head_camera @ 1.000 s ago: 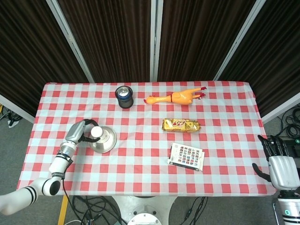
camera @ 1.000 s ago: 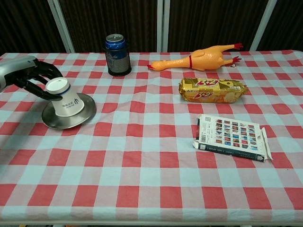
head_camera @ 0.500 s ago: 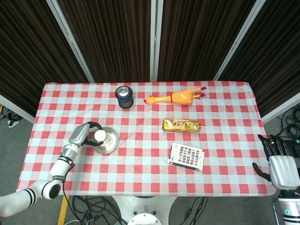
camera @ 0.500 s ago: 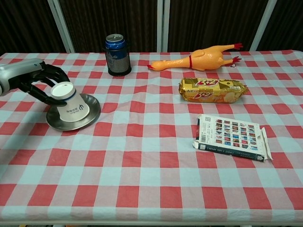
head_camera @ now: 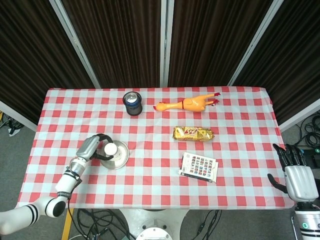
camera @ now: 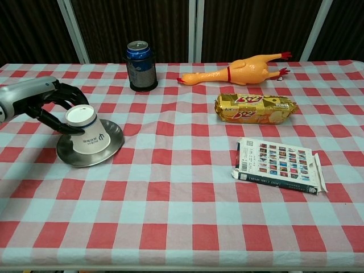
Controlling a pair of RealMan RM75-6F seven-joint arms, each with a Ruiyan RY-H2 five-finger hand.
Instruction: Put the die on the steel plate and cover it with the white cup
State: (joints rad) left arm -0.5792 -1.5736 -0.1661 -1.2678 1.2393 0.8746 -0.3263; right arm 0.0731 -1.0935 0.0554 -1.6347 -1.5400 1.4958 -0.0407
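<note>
– What is held near the front edge?
– Nothing: the right hand (head_camera: 299,177) is kept idle, fingers apart.

– And farther in?
– The inverted white cup (camera: 85,133) is gripped by the left hand (camera: 50,104) on the steel plate (camera: 108,152); the die is hidden, presumably beneath. The cup should be lowered flat, then released gently.

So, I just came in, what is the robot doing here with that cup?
The left hand holds a white cup upside down on a steel plate near the left edge of the table. The die is not visible; it may be under the cup, but the pictures cannot show that. The right hand waits open off the right side of the table, holding nothing. A can, a rubber chicken, a snack pack and a booklet lie untouched.
</note>
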